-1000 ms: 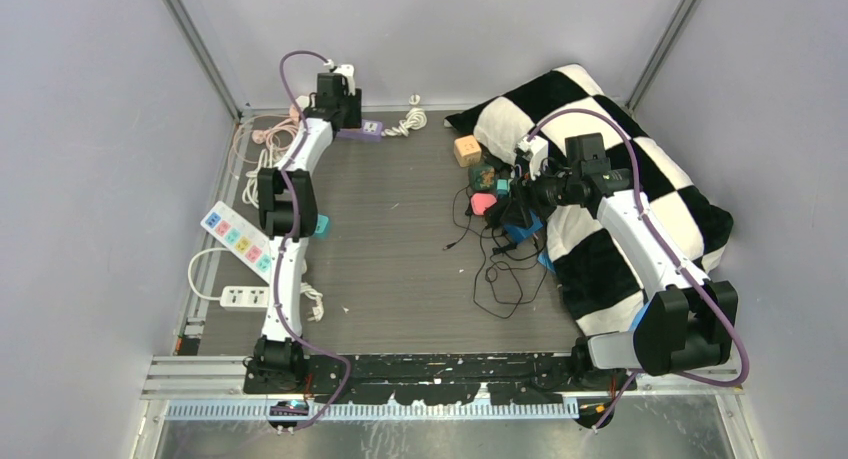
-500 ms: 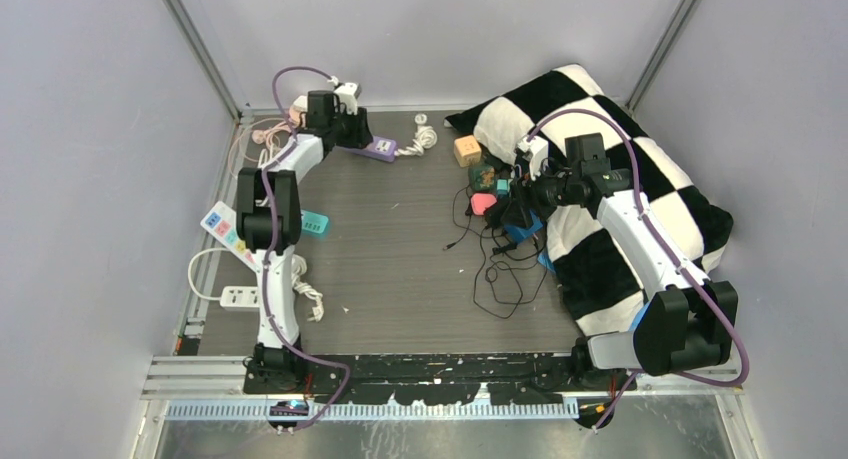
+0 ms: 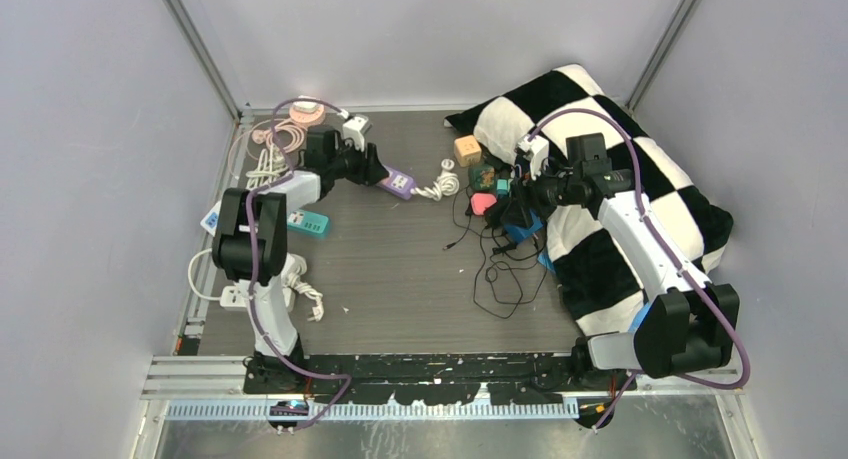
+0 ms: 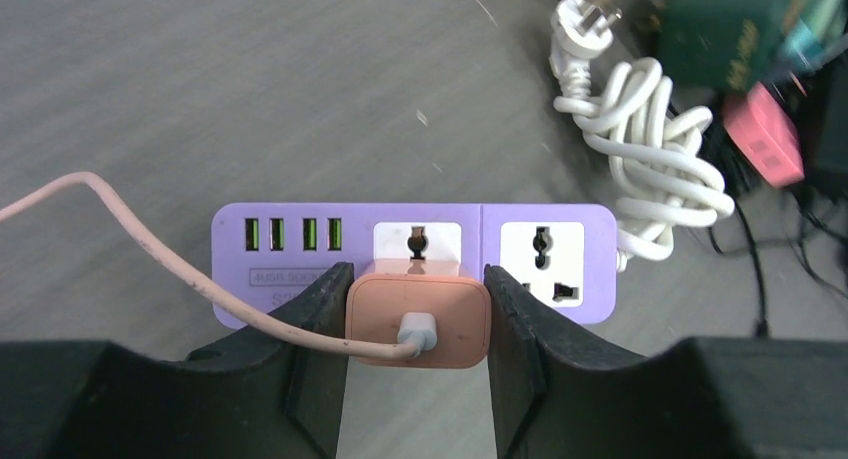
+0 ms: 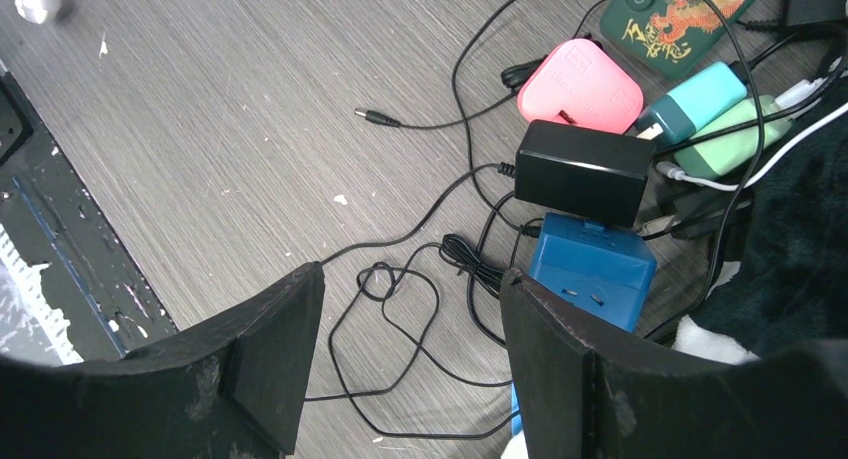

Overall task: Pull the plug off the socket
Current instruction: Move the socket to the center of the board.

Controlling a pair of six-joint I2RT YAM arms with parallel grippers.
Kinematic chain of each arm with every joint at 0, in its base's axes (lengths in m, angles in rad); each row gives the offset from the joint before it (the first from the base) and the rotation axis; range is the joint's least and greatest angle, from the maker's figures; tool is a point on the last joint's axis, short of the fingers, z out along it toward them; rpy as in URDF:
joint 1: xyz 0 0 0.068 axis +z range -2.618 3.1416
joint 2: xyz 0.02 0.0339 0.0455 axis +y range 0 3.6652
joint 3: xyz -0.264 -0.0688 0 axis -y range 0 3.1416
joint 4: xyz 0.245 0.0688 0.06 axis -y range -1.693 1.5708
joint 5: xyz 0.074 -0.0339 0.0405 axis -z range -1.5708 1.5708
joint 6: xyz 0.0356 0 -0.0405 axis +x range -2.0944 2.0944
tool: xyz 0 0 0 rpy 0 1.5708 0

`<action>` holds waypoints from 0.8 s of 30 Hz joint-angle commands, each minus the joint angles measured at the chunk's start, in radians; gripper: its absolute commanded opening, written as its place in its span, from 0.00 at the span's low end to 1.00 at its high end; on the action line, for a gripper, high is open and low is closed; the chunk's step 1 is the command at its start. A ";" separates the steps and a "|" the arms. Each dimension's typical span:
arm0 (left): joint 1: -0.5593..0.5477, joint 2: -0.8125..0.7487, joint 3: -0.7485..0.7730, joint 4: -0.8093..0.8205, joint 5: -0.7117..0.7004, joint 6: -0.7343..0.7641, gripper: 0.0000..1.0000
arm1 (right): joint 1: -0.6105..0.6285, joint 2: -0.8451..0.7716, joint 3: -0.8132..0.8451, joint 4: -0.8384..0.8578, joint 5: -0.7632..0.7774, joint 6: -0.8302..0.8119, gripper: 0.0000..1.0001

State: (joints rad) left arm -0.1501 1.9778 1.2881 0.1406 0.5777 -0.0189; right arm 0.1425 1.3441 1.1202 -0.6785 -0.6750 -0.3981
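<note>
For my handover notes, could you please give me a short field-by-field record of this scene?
Left gripper: jaws shut on the peach plug, one on each side
Plug seat: in the purple power strip, socket beside the USB ports
Cord: pink cord trailing left from the plug
Right gripper: open, holding nothing, above the blue block and black adapter
Task status: plug not yet pulled out

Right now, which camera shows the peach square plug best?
Left wrist: the peach square plug fills the centre, clamped in the left claw, seated in the purple power strip. Top external shows only the strip as a small block, the plug lost behind the claw. Right wrist misses it.
</note>
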 commanded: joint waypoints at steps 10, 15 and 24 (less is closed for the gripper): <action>-0.169 -0.432 -0.432 0.124 -0.009 0.146 0.00 | -0.002 -0.063 -0.004 0.020 -0.121 -0.035 0.70; -0.236 -0.535 -0.520 0.072 -0.066 0.199 0.00 | -0.003 -0.066 -0.011 0.016 -0.148 -0.049 0.69; -0.338 -0.667 -0.597 -0.010 -0.130 0.234 0.00 | -0.001 -0.054 -0.014 -0.016 -0.197 -0.095 0.69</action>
State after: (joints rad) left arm -0.4549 1.3899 0.7170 0.1177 0.4450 0.1856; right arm 0.1425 1.3151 1.1122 -0.6827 -0.8181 -0.4545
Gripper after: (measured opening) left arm 0.469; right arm 0.694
